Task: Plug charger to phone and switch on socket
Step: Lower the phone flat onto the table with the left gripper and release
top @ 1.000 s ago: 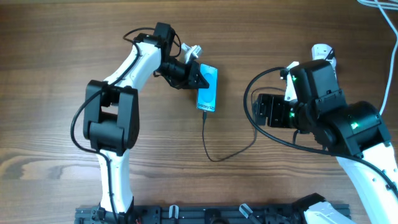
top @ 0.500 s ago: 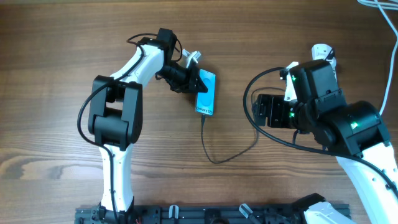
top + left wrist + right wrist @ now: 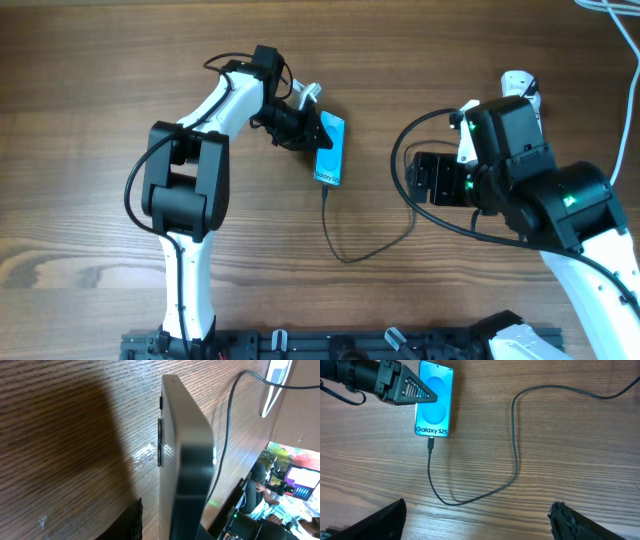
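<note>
The phone is tilted up off the wooden table with its cyan screen up, also in the right wrist view. The charger, a thin black cable, loops across the table, and its connector tip sits in the phone's lower short edge. My left gripper reaches over the phone's left long side. In the left wrist view the phone stands between the jaws of the left gripper, and one ridged finger stands apart from it. My right gripper hangs open above bare wood. A white end of the socket shows behind the right arm.
A thick white cord runs along the far right corner. The right arm's body covers the table's right side. A black rail lines the near edge.
The left jaws have loosened from the phone. The phone has shifted slightly left and toward the near edge, and the left arm's elbow has swung right. The right arm has not moved.
</note>
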Action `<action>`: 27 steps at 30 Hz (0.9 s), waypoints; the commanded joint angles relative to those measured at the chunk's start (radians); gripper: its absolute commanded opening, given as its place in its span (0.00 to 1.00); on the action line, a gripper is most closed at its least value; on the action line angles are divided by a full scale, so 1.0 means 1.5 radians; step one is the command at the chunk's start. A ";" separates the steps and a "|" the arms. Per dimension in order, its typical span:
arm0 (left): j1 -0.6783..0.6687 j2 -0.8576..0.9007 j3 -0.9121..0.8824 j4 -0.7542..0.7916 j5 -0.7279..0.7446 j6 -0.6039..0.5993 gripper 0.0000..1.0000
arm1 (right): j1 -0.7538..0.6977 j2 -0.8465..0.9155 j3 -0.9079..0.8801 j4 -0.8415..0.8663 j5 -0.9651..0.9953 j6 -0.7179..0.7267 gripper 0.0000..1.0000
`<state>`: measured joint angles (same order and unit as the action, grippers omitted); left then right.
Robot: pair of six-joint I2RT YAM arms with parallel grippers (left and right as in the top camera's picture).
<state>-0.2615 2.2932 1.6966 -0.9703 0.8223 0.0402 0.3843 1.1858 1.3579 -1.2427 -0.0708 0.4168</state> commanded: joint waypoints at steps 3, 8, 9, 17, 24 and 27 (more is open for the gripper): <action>0.001 0.009 -0.007 -0.004 -0.029 0.002 0.22 | -0.002 0.003 0.010 -0.001 -0.007 -0.011 0.92; 0.001 0.009 -0.007 -0.005 -0.052 0.002 0.17 | -0.002 0.003 0.010 -0.001 -0.007 -0.012 0.92; 0.001 0.009 -0.007 -0.005 -0.059 0.002 0.17 | -0.002 0.003 0.010 -0.001 -0.007 -0.011 0.93; 0.001 0.009 -0.007 -0.006 -0.079 0.002 0.24 | -0.002 0.003 0.010 -0.001 -0.007 -0.011 0.93; 0.001 0.009 -0.007 -0.007 -0.081 0.002 0.36 | -0.002 0.003 0.010 -0.003 -0.007 -0.011 0.94; 0.001 0.009 -0.007 -0.012 -0.116 0.002 0.36 | -0.002 0.003 0.010 -0.014 -0.006 -0.011 0.96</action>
<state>-0.2615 2.2932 1.6939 -0.9802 0.6937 0.0387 0.3843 1.1858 1.3579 -1.2549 -0.0708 0.4141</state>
